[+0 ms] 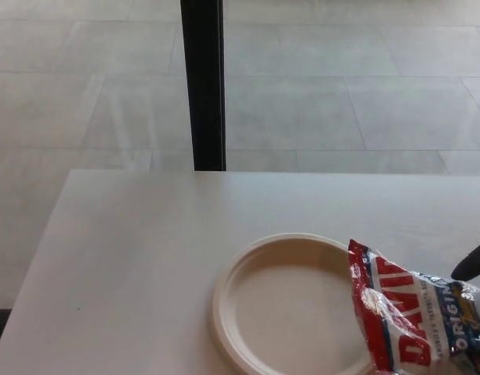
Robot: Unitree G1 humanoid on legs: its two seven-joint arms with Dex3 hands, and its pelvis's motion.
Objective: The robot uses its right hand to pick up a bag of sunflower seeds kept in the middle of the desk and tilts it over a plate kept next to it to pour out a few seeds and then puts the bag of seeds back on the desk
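Note:
The bag of sunflower seeds [407, 316], red, white and blue, sits at the lower right. Its crumpled top end hangs over the right rim of the cream plate [247, 273]. The plate looks bare inside. Only a black finger of my right hand [471, 264] shows, at the right edge just behind the bag. The rest of that hand is cut off by the frame, and it seems to hold the bag's far end. My left hand does not show.
The white desk [130, 250] spreads to the left and behind the plate, with its far edge near mid-picture. A black post [204, 86] stands beyond that edge, on a grey tiled floor.

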